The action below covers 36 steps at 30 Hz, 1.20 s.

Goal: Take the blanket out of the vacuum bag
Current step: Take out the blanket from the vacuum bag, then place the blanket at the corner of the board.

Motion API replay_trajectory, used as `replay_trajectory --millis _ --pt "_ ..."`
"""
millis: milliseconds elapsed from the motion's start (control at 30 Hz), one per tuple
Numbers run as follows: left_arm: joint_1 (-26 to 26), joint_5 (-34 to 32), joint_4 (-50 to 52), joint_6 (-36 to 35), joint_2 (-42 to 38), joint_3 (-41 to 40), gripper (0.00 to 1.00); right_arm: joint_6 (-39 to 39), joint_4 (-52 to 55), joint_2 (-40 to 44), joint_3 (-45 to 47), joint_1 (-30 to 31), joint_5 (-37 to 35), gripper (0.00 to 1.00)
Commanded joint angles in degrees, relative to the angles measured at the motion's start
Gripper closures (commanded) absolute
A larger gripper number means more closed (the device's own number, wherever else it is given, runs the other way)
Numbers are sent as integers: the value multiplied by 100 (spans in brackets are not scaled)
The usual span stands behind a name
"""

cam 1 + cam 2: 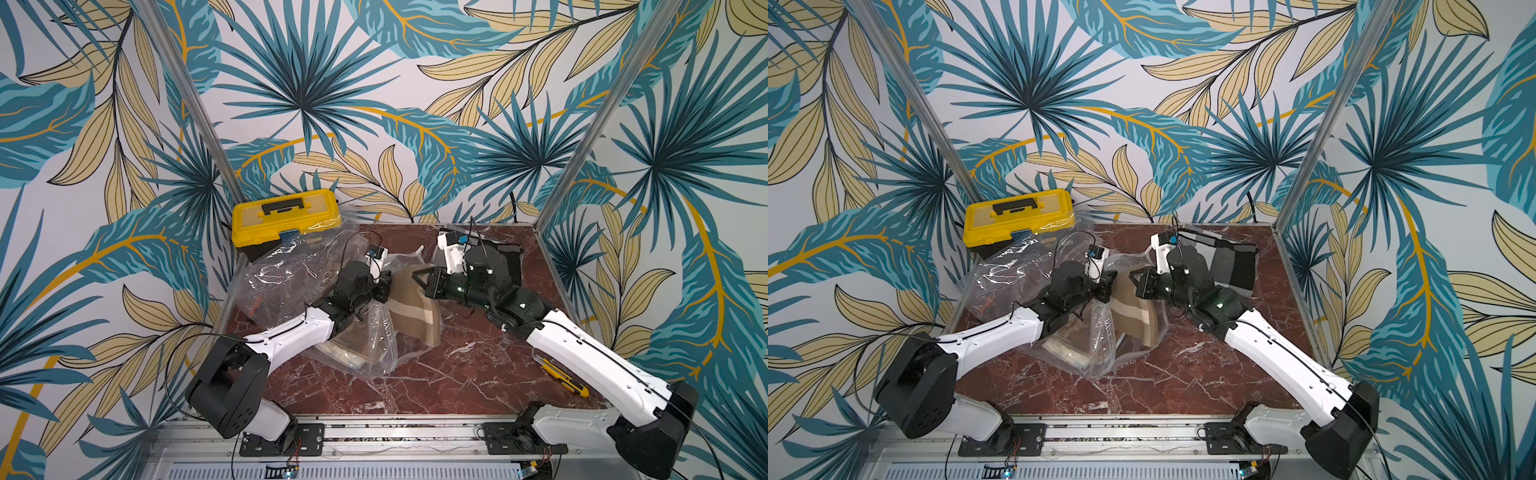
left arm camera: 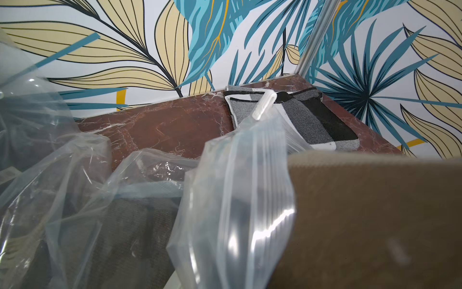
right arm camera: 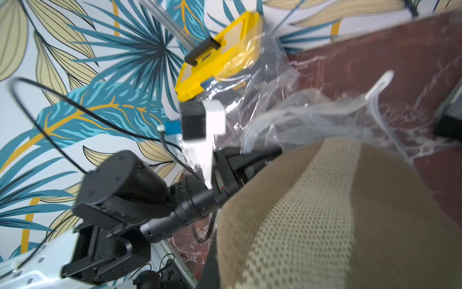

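Note:
The vacuum bag (image 1: 286, 274) lies crumpled and clear across the left middle of the table in both top views, reaching up to the toolbox. A tan blanket (image 1: 415, 311) with a cream stripe sticks out of its mouth to the right, and its lower part shows through the plastic. My left gripper (image 1: 384, 286) is shut on the bag's zip edge (image 2: 237, 200). My right gripper (image 1: 419, 278) faces it closely and is shut on the blanket (image 3: 312, 212), which fills the lower right of the right wrist view. Neither gripper's fingertips show in its own wrist view.
A yellow toolbox (image 1: 286, 220) stands at the back left, touching the bag. A grey and black checked cloth (image 1: 1233, 262) lies at the back right behind my right arm. A yellow utility knife (image 1: 565, 376) rests near the right edge under my right forearm.

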<state>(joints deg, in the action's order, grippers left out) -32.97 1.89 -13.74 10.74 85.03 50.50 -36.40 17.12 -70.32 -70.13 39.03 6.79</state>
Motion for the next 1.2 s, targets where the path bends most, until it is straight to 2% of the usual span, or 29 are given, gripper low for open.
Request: replay_trajectory --millis 0,400,633,700,967,1167 --pt "39 -23 -101 68 -50 -150 100 653 228 113 -315 -1 -521 100" --pt "41 -99 57 33 -338 -417 100 1916 1203 423 -1553 -159 -2123 100" --pt "45 0 -25 101 -341 -533 100 2394 1637 198 -2036 -407 -2852 100" --pt "37 14 -24 102 -356 -532 100 2379 1711 47 -2075 -649 -2832 100" --pt "39 68 38 77 -444 -591 100 2198 1640 -790 -2042 -1744 -1953 100" --pt "41 97 44 79 -512 -680 100 2292 1539 -1599 -2476 -2417 -1396 100"
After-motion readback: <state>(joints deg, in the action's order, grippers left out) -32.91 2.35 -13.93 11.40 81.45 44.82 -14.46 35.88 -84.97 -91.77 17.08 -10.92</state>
